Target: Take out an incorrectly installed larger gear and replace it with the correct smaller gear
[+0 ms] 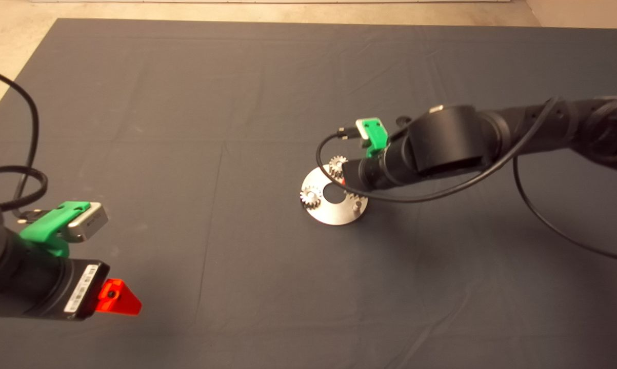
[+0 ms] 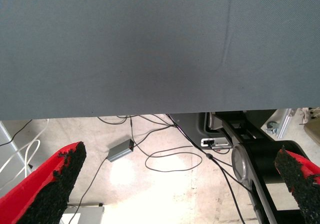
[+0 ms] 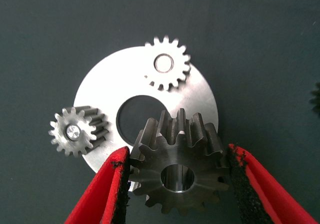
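Head cam: high, looks down on mat [image 1: 185,128]. R wrist cam: close; both show plate [image 3: 200,92].

Dark grey gear [image 3: 177,168] with flared ridged teeth and shiny centre hole, clamped between red fingers [image 3: 97,196] with black pads of right gripper [image 3: 177,184]. Just beyond it, shiny silver round plate [image 3: 200,92] carrying two paler silvery gears [image 3: 167,63], [image 3: 75,131]. Mat [image 1: 185,128] plain dark grey, faint creases. Right arm [image 1: 493,138] black, green bracket [image 1: 374,134]. Left gripper [image 1: 117,298] red with green mount; beside its black pads pale floor [image 2: 150,184], black cables [image 2: 165,154].
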Tool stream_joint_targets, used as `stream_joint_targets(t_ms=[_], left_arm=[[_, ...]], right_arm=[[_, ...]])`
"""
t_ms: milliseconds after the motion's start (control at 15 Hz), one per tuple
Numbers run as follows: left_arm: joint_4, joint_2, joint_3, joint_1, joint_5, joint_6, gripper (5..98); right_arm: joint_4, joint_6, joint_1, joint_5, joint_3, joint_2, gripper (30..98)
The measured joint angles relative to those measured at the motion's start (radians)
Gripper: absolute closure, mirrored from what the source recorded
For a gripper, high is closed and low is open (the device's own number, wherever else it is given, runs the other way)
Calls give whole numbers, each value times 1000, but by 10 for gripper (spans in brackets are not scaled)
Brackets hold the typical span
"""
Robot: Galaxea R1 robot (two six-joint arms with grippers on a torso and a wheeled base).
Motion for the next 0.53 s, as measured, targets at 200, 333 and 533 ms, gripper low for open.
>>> stream_joint_targets(t_ms=[200, 333, 533], left_arm=[[0, 0, 0, 0, 0, 0, 54], [0, 0, 0, 0, 0, 0, 54], [1, 0, -8, 0, 0, 11, 54]], right_arm=[[11, 10, 37, -1, 12, 0, 827], [32, 28, 83, -1, 27, 0, 827], [61, 45, 165, -1, 54, -3, 827]])
